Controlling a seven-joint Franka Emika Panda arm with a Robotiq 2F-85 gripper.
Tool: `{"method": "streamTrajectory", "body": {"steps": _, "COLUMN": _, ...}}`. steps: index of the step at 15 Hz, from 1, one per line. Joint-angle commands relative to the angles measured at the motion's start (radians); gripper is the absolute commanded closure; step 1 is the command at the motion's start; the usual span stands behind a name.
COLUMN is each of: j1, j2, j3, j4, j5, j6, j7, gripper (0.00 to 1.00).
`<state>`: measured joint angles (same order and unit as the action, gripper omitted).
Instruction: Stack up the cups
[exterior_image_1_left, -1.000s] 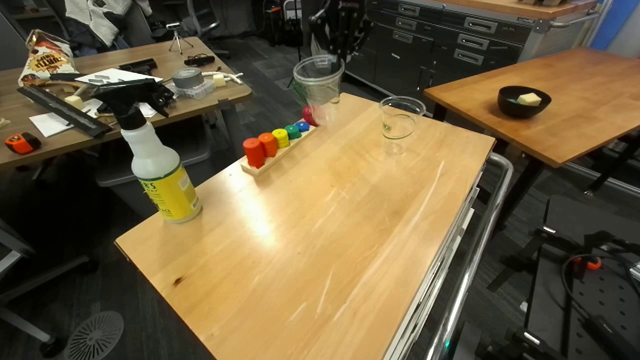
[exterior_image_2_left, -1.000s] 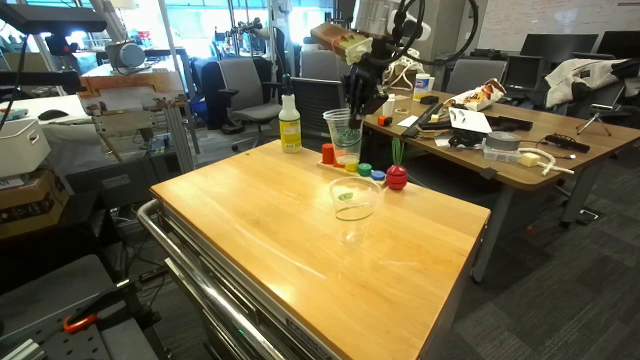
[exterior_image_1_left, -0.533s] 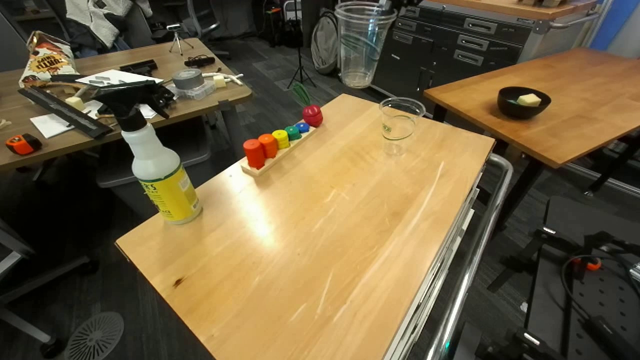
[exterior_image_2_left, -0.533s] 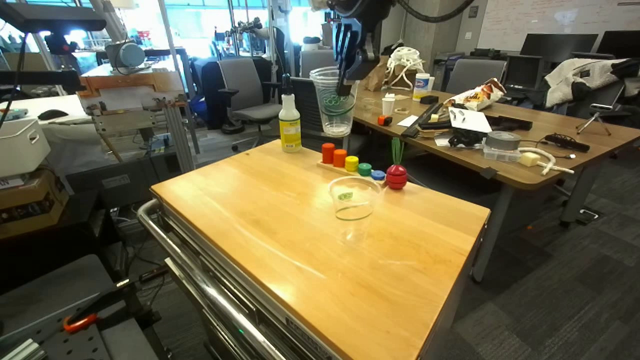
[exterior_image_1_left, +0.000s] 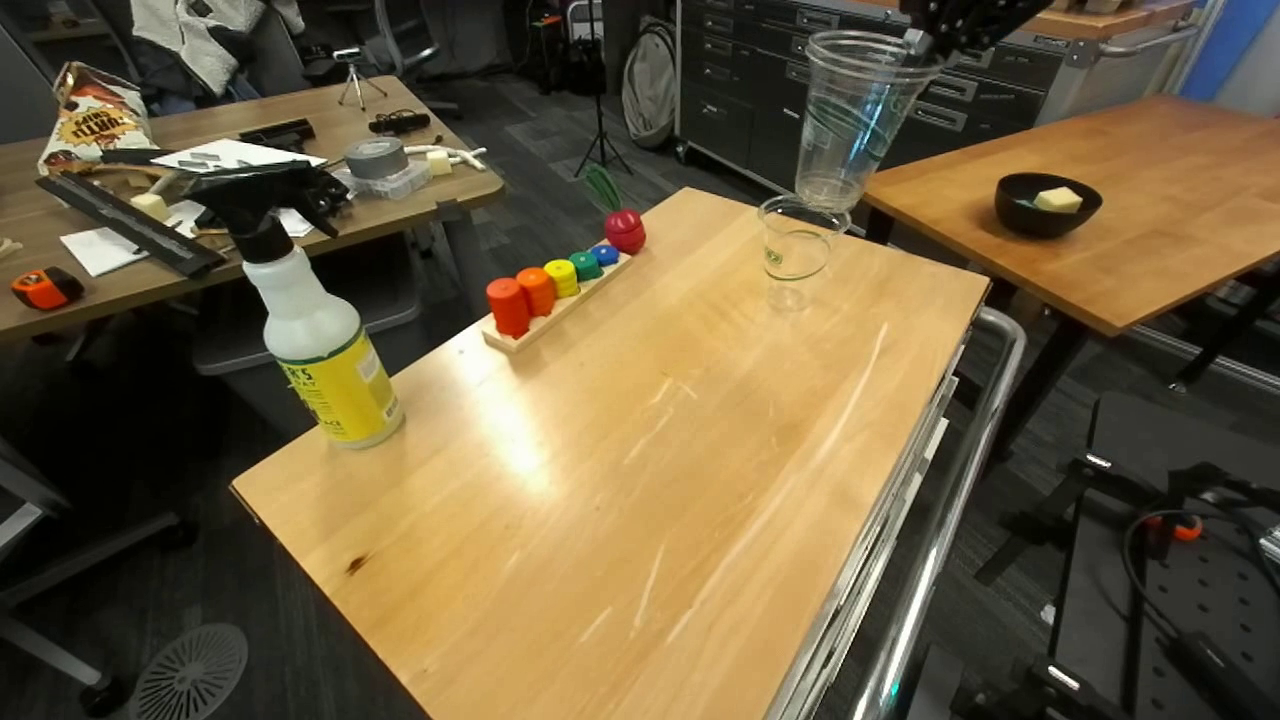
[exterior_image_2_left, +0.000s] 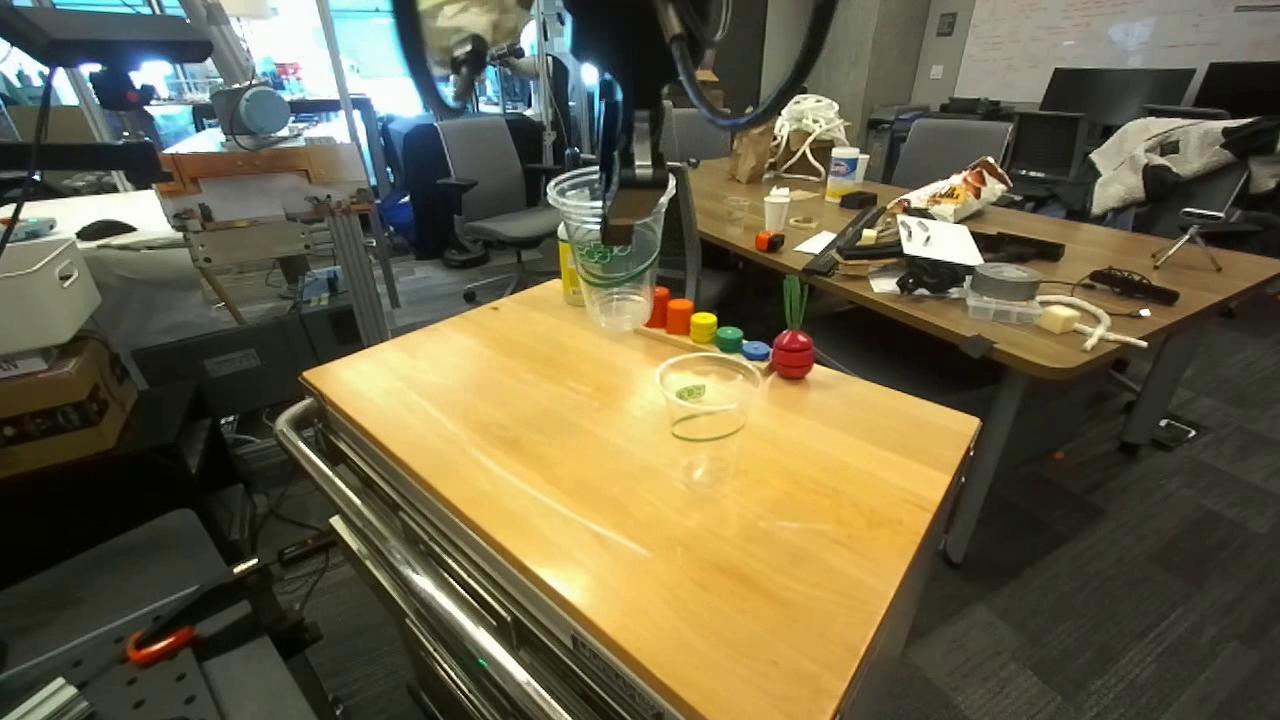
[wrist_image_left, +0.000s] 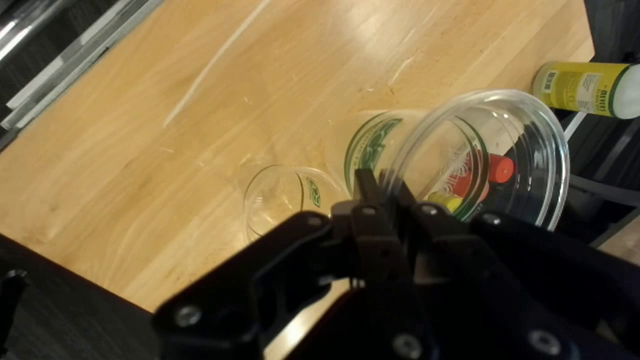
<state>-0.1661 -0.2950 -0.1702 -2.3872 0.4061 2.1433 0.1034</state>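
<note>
Cups (exterior_image_1_left: 856, 122), apparently two nested, pinched in pincer (wrist_image_left: 377, 177) aloft; third cup (exterior_image_2_left: 708, 422) on table (exterior_image_2_left: 480, 440).

Nested cups (exterior_image_2_left: 622, 272): clear, green-printed, above the counter (exterior_image_2_left: 500, 420), wall pinched by the end effector (exterior_image_2_left: 614, 208)
Single cup (exterior_image_2_left: 708, 420): upright on the counter, apart from the nested cups
Coloured blocks (exterior_image_2_left: 703, 327): in a row, beside a red, green-topped toy (exterior_image_2_left: 793, 356)
Yellow bottle (exterior_image_2_left: 569, 270): at the counter's edge
</note>
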Motion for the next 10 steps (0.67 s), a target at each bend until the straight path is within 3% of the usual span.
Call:
{"method": "streamTrajectory", "body": {"steps": 1, "j1": -0.016, "j2": -0.087, "j3": -0.01, "j4": -0.098, "j5": 0.006, "j6": 0.088, "j7": 0.011, "gripper": 0.98}}
{"method": "streamTrajectory", "body": {"steps": 5, "j1": -0.033, "j2": -0.053, "j3": -0.018, "j4": -0.094, "j5": -0.015, "j6": 0.185, "j7": 0.036, "gripper": 0.98}}
{"method": "streamTrajectory", "body": {"steps": 10, "j1": -0.036, "j2": 0.039, "j3": -0.031, "j4": -0.03, "j5": -0.018, "j6": 0.208, "j7": 0.044, "gripper": 0.98}}
